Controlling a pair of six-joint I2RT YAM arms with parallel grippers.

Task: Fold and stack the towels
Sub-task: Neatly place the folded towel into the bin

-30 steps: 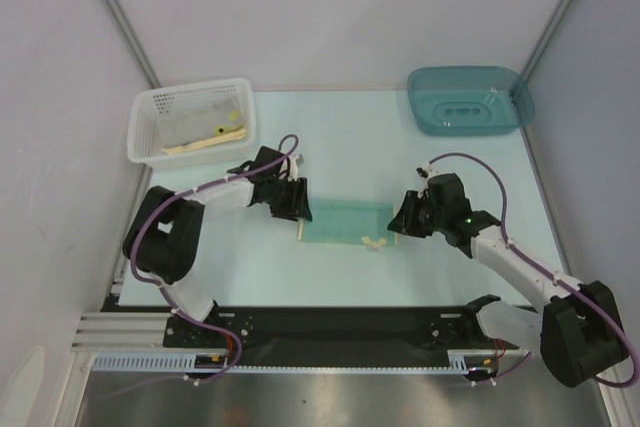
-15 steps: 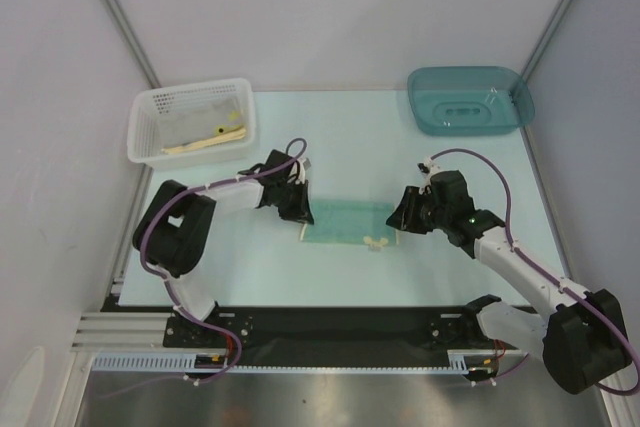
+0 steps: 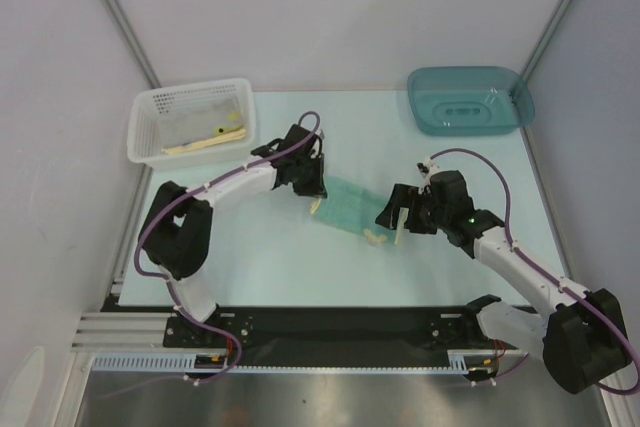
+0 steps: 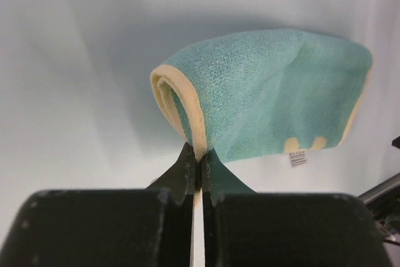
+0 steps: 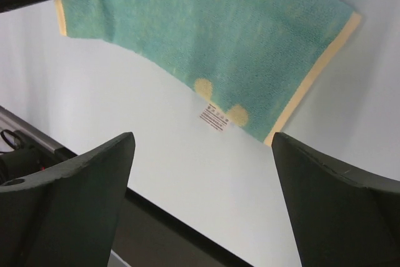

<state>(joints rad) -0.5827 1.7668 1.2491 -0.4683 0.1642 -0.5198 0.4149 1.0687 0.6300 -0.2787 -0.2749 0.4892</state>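
Observation:
A teal-faced towel (image 3: 352,207) with cream edging lies folded and skewed at the table's middle. My left gripper (image 3: 314,190) is shut on its left end. In the left wrist view the jaws (image 4: 200,157) pinch the cream edge, and the towel (image 4: 269,92) curls away from them with its small tag (image 4: 298,158) hanging low. My right gripper (image 3: 392,219) stands open just off the towel's right end, touching nothing. The right wrist view shows that gripper (image 5: 201,139) wide open above bare table, with the towel (image 5: 206,23) and its tag (image 5: 214,117) ahead. More towels (image 3: 195,129), grey and pale yellow, lie in the basket.
The white mesh basket (image 3: 143,119) stands at the back left. A teal plastic bin (image 3: 470,99) sits at the back right. A black rail (image 3: 330,322) runs along the table's near edge between the arm bases.
My left gripper shut on the towel's left end and drew it up and to the right. My right gripper opened and let go of the right end. The towel now lies slanted.

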